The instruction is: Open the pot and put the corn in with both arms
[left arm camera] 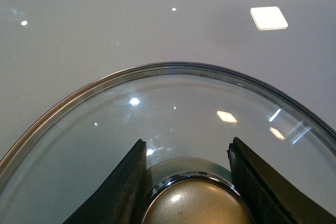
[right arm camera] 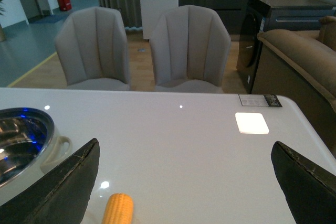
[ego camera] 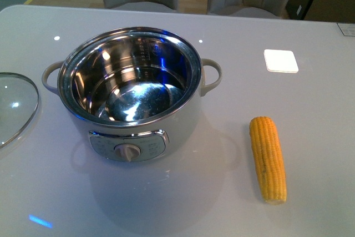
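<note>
Pot [ego camera: 130,90] open, lid [ego camera: 14,104] on tabletop [ego camera: 316,131], corn [ego camera: 268,159] not yet in; right tool [right arm camera: 185,144] gapes empty, left tool [left arm camera: 188,141] straddles lid, grip unclear.

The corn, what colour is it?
The corn is yellow-orange; the front view shows it best.

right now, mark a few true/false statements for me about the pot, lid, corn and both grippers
The pot is open and empty. True.
The corn lies inside the pot. False: it lies on the table, right of the pot.
The lid lies on the table, left of the pot. True.
The left gripper straddles the lid's knob. True.
The right gripper holds the corn. False: it is open and empty.
</note>
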